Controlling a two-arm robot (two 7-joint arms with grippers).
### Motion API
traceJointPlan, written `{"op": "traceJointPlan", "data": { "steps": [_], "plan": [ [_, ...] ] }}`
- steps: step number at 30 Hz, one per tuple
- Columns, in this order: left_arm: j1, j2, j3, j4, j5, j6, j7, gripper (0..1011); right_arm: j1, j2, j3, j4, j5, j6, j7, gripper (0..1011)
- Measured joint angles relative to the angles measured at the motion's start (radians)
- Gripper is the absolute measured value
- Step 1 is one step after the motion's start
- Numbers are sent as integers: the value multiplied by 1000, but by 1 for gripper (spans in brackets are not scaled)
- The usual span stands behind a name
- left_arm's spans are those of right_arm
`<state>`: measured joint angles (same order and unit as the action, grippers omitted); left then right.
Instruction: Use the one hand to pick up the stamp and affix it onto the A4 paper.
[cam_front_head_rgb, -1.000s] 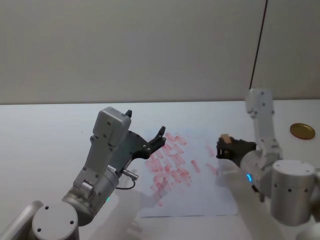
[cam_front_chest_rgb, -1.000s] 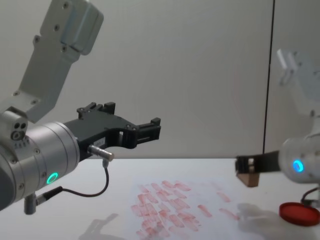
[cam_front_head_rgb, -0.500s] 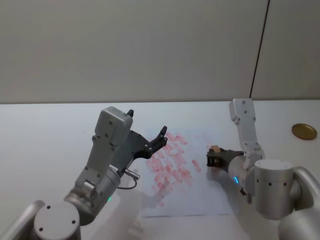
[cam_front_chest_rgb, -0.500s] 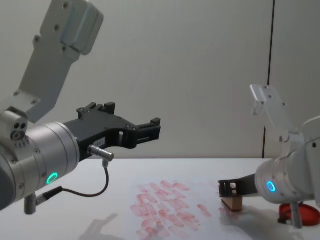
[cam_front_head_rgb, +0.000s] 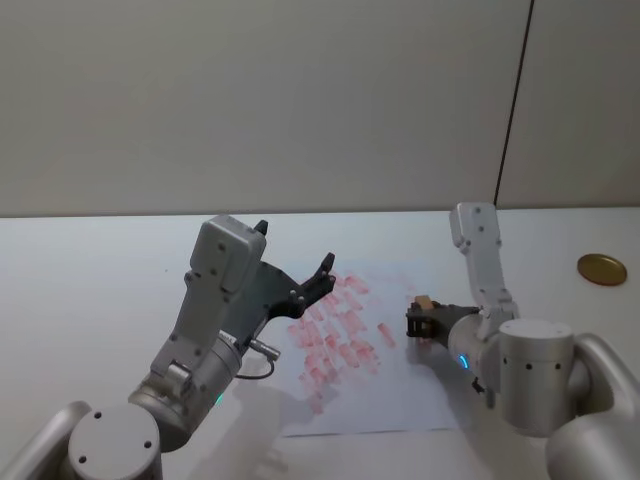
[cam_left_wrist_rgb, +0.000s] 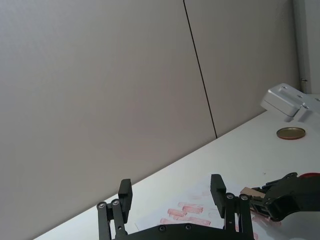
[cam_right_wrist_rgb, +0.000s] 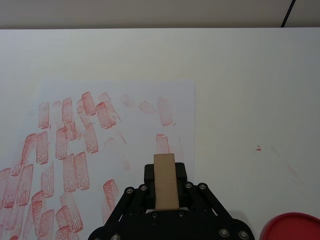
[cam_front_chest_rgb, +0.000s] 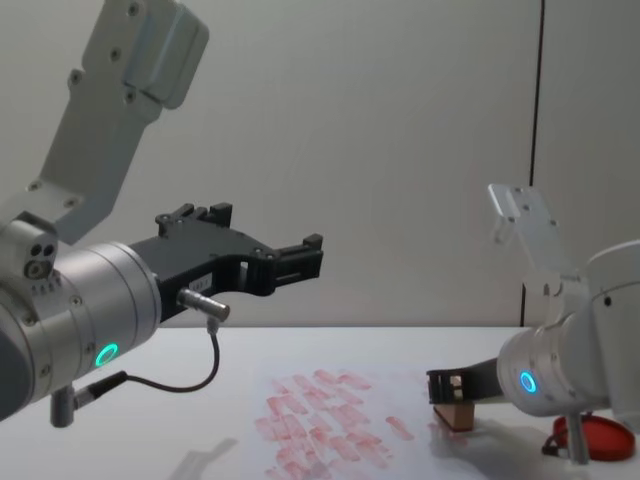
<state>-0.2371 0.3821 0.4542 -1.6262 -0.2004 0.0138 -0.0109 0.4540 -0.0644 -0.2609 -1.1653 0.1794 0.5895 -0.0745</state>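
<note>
The right end effector (cam_front_chest_rgb: 447, 386), black and two-fingered on the arm with the blue ring (cam_front_chest_rgb: 524, 381), reaches low over the worktop (cam_front_head_rgb: 90, 290) with its fingers closed on the stamp (cam_right_wrist_rgb: 165, 187). It grips the tan block by its sides, long face upward in the right wrist view. The stamp stands on the right part of the A4 paper (cam_front_head_rgb: 400, 390), close to the sheet's right edge and just right of the dense cluster of red prints (cam_front_head_rgb: 335, 335). In the chest view its underside appears to meet the sheet, though actual contact cannot be confirmed. The left end effector (cam_left_wrist_rgb: 170, 184) hangs well above the worktop over the paper's left part, its two fingers spread wide and holding nothing. A red ink pad (cam_front_chest_rgb: 600, 435) lies on the worktop to the right of the paper, near the right arm's base. A gold round lid (cam_front_head_rgb: 603, 268) sits farther off toward the right edge.
</note>
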Motion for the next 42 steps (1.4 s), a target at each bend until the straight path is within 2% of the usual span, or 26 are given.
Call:
{"op": "traceJointPlan", "data": {
  "steps": [16,22,33,42],
  "plan": [
    [0,0,0,0,0,0,0,993,-4,-3,2,9,-2,3,5,220],
    [0,0,0,0,0,0,0,993,-12,-2,5,-15,-4,8,5,219],
    [0,0,0,0,0,0,0,993,-40,5,6,-119,-7,11,3,220],
    [0,0,0,0,0,0,0,993,-60,13,13,-261,-11,-16,-8,220]
  ]
}}
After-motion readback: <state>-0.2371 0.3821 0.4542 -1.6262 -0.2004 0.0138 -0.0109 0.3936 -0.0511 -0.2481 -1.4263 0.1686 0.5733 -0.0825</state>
